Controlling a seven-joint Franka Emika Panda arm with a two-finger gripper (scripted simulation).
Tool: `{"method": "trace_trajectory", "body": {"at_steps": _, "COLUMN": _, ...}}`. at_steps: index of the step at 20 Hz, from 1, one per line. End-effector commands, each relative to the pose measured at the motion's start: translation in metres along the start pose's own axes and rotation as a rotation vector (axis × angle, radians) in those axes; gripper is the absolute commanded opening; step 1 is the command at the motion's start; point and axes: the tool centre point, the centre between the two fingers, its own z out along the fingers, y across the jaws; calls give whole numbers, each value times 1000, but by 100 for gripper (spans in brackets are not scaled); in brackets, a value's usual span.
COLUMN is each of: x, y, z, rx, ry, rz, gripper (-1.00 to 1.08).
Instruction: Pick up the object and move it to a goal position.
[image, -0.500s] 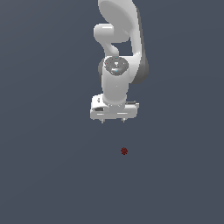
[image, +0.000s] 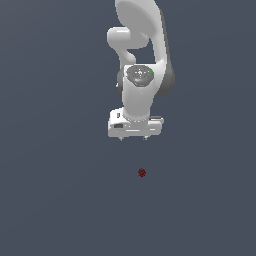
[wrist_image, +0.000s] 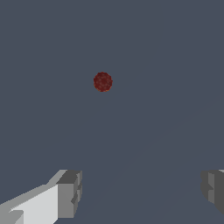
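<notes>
White Panda arm (image: 142, 45) hangs down from the top of the exterior view, wrist pointing at the plain dark grey-blue surface (image: 55, 200). Tool (image: 133, 138) sits under the wide white hand block; only two short finger stubs poke out below it in that view.

Tool state: fingers spread wide apart, nothing between them. Wrist view shows it clearly, with one grey pad (wrist_image: 69, 192) on its white finger at one side of the picture, the other pad at the opposite edge, and bare surface across the whole gap.

Object (image: 142, 172): tiny dark red round blob, lying alone on the surface. In the exterior view it is below the tool and slightly to the exterior view's right of the tool's centre, clearly apart from it, no contact. In the wrist view the same blob (wrist_image: 103, 82) sits out ahead of the fingertips, not between them, closer in line with the white-backed finger than with the other one. Surface texture of the blob looks mottled or bumpy.
</notes>
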Motion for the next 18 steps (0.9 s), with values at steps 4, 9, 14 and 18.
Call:
{"method": "trace_trajectory", "body": {"at_steps": 4, "x": 1, "y": -4, "z": -1, "rx": 1, "ry": 0, "rz": 3, "gripper": 100}}
{"method": "trace_trajectory", "body": {"at_steps": 9, "x": 3, "y": -5, "z": 1, "rx": -1, "ry": 0, "rz": -27, "gripper": 100}}
{"method": "trace_trajectory", "body": {"at_steps": 14, "x": 9, "y": -7, "z": 5, "rx": -3, "ry": 0, "rz": -95, "gripper": 100}}
{"method": "trace_trajectory", "body": {"at_steps": 18, "x": 16, "y": -9, "z": 10, "rx": -5, "ry": 0, "rz": -174, "gripper": 100}}
